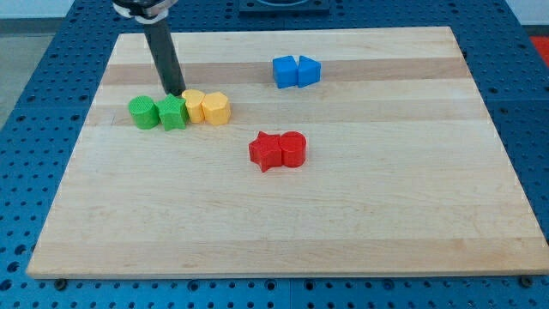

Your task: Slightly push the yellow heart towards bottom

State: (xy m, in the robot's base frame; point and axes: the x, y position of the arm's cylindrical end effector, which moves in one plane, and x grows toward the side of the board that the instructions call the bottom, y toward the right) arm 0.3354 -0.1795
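Up near the view's top left, my tip [174, 93] sits on the wooden table [283, 223], just above the row of four blocks. It ends right behind the green star block [172, 112], close to the yellow heart [195, 105]. No gripper shows — only the dark rod [164, 56], so nothing can open or close.

From the view's left, the row goes: green round block [142, 112], green star block, yellow heart, then a yellow block [216, 108] with flat sides. All four touch their neighbours. The row lies near the table's left edge and not far from its top edge.

Below the row, toward the view's bottom, the wood is bare a long way down.

Two blue blocks [296, 71] touch each other near the top edge. A red star [266, 151] and a red round block [293, 148] touch in the middle. The right side of the table is wide open.

I can read no words or labels. Blue board with holes [51, 60] lies all around the table.
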